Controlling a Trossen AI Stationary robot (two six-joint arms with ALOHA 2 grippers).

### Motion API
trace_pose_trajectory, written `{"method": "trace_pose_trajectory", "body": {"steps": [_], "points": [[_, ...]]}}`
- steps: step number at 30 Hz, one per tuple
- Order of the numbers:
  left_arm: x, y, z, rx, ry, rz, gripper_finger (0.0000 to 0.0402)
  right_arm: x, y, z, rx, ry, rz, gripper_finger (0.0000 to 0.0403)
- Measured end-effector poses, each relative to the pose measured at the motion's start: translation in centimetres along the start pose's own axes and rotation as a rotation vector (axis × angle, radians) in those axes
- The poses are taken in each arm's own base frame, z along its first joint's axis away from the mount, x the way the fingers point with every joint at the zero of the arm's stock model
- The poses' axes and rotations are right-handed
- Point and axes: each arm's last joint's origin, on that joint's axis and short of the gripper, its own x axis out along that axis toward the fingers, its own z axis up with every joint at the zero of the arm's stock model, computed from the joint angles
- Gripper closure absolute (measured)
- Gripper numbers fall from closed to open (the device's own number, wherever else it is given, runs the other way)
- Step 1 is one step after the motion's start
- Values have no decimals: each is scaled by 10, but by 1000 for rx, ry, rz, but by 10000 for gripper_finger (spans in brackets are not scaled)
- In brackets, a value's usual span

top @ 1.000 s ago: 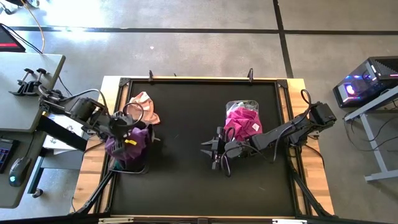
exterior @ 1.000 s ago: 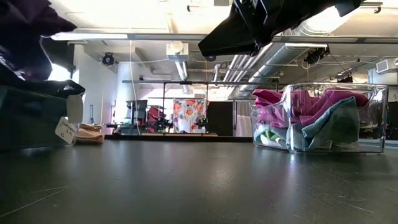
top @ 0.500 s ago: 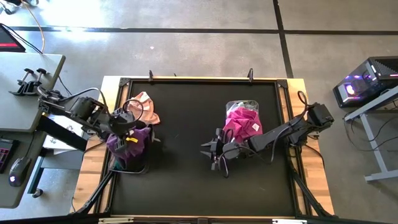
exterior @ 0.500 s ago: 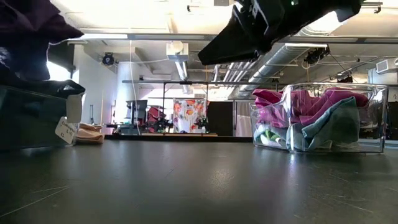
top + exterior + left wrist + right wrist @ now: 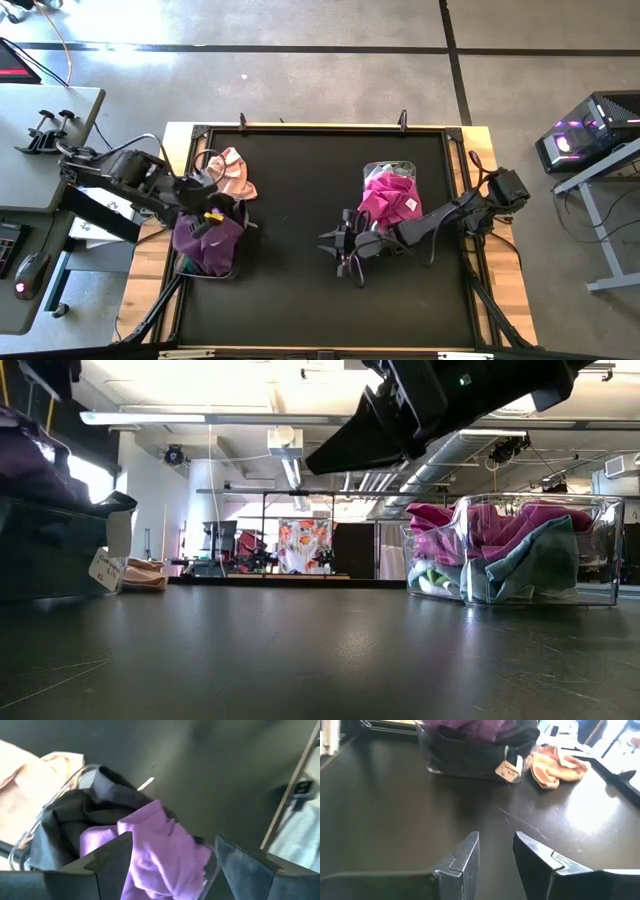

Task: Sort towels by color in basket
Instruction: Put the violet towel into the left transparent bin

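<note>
My left gripper is open and hovers over the dark basket at the table's left. A purple towel lies on top of dark grey cloth inside that basket. Peach-pink towels lie on the table just beyond it. My right gripper is open and empty. It hangs above the bare table, left of the clear basket, which holds magenta towels and a teal one.
A paper tag hangs from the dark basket's side. Black table surface stretches between the two baskets. Wooden rails and metal frame border the table. A desk stands off the left side.
The purple towel, which hung bunched under my left gripper above the dark basket, has dropped and now lies spread in the basket. My left gripper has drawn back up and slightly toward the far edge. My right gripper has drifted a little toward the table's left.
</note>
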Motion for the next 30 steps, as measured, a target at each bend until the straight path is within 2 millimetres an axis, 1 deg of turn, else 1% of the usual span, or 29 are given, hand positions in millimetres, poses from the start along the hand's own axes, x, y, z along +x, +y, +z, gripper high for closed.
{"method": "trace_pose_trajectory", "body": {"steps": [2, 4, 6, 8, 11, 13, 16, 19, 21, 22, 24, 26, 28, 30], "points": [[-6, -2, 1, 2, -16, -25, 134, 0, 0, 1, -10, -10, 13, 284], [-8, -3, 0, 13, 0, -46, 139, 0, 0, 1, -10, -10, 15, 284], [-4, -4, -4, 31, 28, -45, 149, 0, 0, 1, -5, -13, 16, 284], [7, -4, -11, 39, 70, -11, 163, 0, 1, 2, -3, -17, 16, 284], [32, 0, -23, 21, 142, 64, 186, 0, 1, 3, 2, -29, 17, 284], [56, 3, -32, -9, 188, 95, 199, 0, 1, 4, 5, -36, 19, 284], [94, 2, -43, -18, 212, 47, 213, 0, 1, 4, 2, -35, 20, 284], [130, 3, -53, -25, 257, -40, 222, 0, 1, 4, 2, -36, 20, 284], [146, 5, -58, -31, 307, -68, 224, 0, 1, 4, 2, -36, 20, 284], [151, 7, -60, -27, 330, -62, 225, 0, 1, 4, 2, -36, 20, 284], [153, 10, -60, -29, 357, -33, 225, 0, 1, 4, 3, -38, 20, 284], [149, 12, -58, -19, 375, -8, 225, 0, 1, 4, 5, -43, 20, 284], [141, 11, -52, 2, 372, -6, 225, 0, 1, 5, 4, -45, 20, 284], [128, 7, -43, 19, 353, -20, 225, 0, 1, 5, 3, -46, 20, 284]]}}
